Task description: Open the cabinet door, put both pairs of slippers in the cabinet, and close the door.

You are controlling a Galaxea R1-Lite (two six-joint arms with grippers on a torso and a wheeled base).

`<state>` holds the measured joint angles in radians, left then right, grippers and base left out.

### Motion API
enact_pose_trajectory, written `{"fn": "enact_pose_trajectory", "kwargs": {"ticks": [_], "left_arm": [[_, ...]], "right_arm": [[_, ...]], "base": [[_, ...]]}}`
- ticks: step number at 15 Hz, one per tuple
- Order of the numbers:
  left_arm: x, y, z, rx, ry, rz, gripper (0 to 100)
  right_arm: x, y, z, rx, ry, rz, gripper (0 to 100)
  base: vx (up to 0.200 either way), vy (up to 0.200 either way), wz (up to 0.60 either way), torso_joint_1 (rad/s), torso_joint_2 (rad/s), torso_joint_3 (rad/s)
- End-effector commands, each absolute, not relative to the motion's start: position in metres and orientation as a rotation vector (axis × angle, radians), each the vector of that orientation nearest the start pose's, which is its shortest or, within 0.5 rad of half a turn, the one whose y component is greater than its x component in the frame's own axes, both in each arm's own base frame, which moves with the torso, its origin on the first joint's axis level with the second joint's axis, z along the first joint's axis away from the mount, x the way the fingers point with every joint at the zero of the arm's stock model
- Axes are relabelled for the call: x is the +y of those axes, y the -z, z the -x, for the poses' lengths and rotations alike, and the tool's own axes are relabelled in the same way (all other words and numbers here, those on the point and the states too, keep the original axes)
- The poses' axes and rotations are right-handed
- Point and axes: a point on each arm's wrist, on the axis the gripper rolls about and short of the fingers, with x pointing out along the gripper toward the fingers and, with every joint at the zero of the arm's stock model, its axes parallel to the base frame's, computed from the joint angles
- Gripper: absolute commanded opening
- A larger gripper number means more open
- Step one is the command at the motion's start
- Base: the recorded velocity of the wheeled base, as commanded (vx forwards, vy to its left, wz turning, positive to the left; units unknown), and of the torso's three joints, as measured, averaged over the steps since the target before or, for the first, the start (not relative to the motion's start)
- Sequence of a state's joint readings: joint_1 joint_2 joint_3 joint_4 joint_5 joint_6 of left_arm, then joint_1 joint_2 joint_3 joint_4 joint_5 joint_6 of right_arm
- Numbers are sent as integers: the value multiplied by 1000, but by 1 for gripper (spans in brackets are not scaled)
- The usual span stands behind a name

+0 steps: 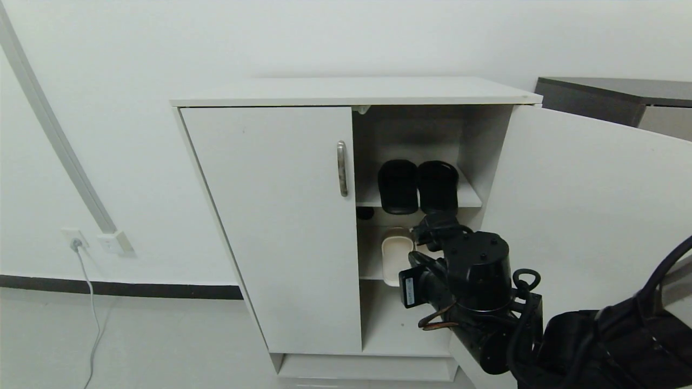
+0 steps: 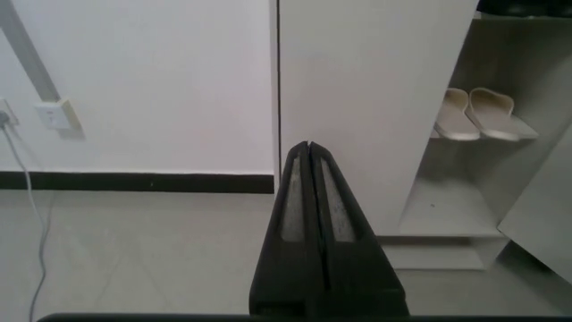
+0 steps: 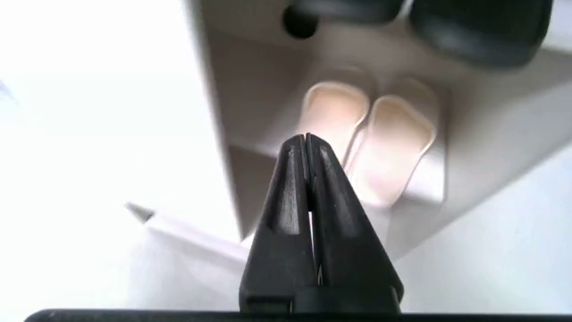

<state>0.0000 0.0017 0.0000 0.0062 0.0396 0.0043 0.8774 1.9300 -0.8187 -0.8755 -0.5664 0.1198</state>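
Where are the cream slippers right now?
In the head view, the pair of cream slide slippers lies on the lower shelf of the white wooden cabinet, right-hand side, directly below the black slide slippers.

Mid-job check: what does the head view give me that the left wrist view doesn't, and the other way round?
Head view: the door handle, the cabinet top and the black slippers on the upper shelf.
Left wrist view: the shut left gripper and both cream slippers side by side; in the head view the right arm covers one.
Shared: closed left door, cream slippers on the middle shelf, wall sockets.
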Motion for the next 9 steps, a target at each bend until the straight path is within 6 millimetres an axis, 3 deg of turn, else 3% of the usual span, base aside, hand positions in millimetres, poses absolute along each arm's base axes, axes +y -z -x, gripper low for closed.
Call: {"fn": "enact_pose_trajectory", "kwargs": {"ticks": [1, 6, 9], "left_arm": [[1, -75, 23, 8, -40, -5, 0], [1, -75, 23, 8, -41, -5, 0], [1, -75, 23, 8, -41, -5, 0]], "right_arm": [[259, -133, -231, 200, -298, 40, 0], [258, -132, -230, 205, -299, 44, 0], [258, -129, -230, 211, -299, 50, 0]], "base": [[-200, 0, 0, 2, 2, 2], [-200, 0, 0, 1, 4, 0], [0, 0, 0, 0, 0, 0]]}}
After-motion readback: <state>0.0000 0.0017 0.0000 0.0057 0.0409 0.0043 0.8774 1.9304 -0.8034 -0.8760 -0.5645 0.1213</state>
